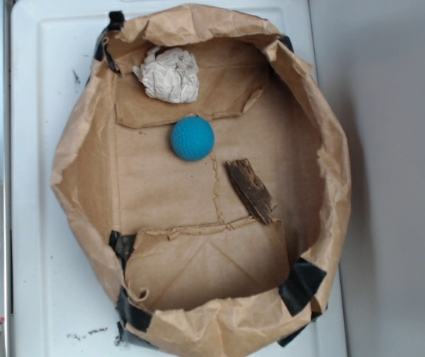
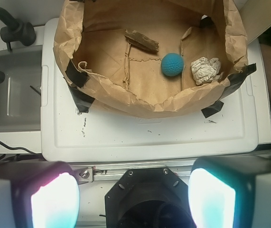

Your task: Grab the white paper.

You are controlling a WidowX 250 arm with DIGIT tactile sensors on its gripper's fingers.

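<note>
One white paper (image 2: 205, 70) sits in the bag's (image 2: 140, 102) upper right of the wrist frame — well apart from the gripper (image 2: 133, 199), jaws spread wide, empty, at bottom centre.

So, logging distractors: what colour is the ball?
Blue-teal ball, clearest in the exterior view.

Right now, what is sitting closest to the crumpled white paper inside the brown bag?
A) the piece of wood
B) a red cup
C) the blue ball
C: the blue ball lies just beside the white paper, while the piece of wood lies farther off, past the ball.
</note>
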